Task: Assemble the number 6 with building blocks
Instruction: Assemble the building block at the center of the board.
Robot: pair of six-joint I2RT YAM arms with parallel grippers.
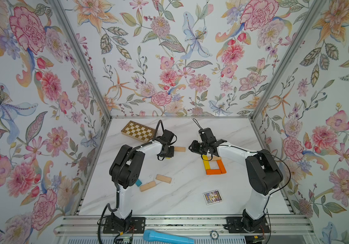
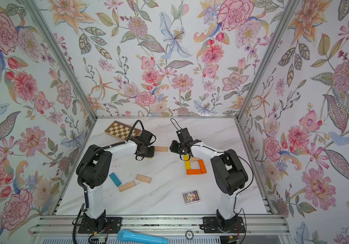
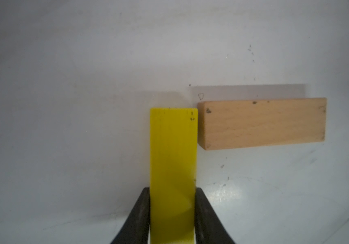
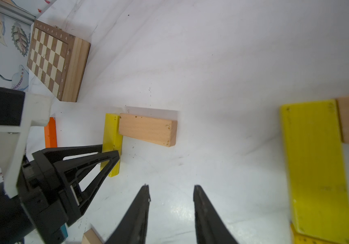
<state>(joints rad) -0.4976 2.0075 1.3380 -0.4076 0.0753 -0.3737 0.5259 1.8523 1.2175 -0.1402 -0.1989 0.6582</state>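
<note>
My left gripper is shut on a yellow block low over the table. The block's far end lies against the end of a beige block, making a corner. In both top views this gripper is mid-table beside that beige block. My right gripper is open with nothing between its fingers; in a top view it hovers just above a square of a yellow block, two orange blocks and a beige block.
Two loose beige blocks and a teal block lie near the left arm's base. An orange block sits behind the left gripper. A chequered board is back left, a picture card front right.
</note>
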